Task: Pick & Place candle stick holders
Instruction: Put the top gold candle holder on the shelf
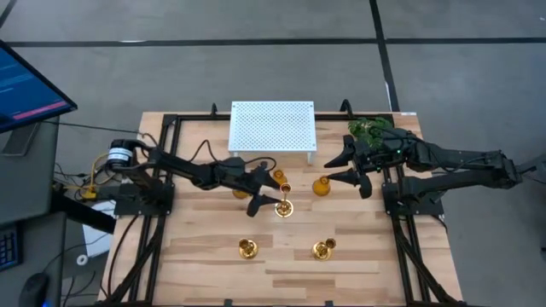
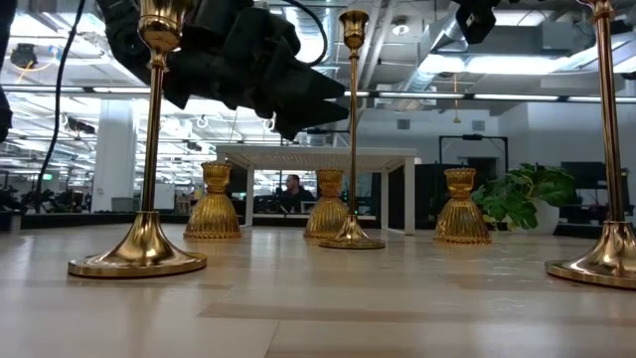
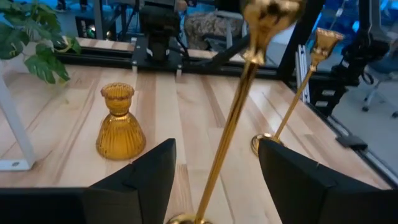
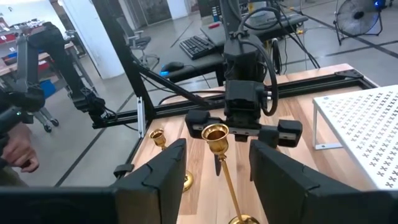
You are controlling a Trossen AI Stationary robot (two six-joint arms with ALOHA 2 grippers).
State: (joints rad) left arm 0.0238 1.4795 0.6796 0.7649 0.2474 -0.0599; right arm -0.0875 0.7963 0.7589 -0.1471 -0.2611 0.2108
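Three brass candlesticks stand upright on their round bases: one mid-table (image 1: 283, 207) and two nearer the front edge (image 1: 248, 248), (image 1: 323, 249). Amber bulb-shaped holders stand behind them (image 1: 279, 179), (image 1: 322, 186); the low view shows a third (image 2: 214, 204). My left gripper (image 1: 267, 189) is open, its fingers on either side of the middle candlestick's stem (image 3: 231, 134) without touching it. My right gripper (image 1: 345, 168) is open and empty, just right of an amber holder.
A white perforated rack (image 1: 273, 125) stands at the table's far middle, and a green leafy plant (image 1: 371, 130) at the far right. Black frame rails run along the table's left and right sides. A person's hand (image 4: 15, 149) shows beyond the table.
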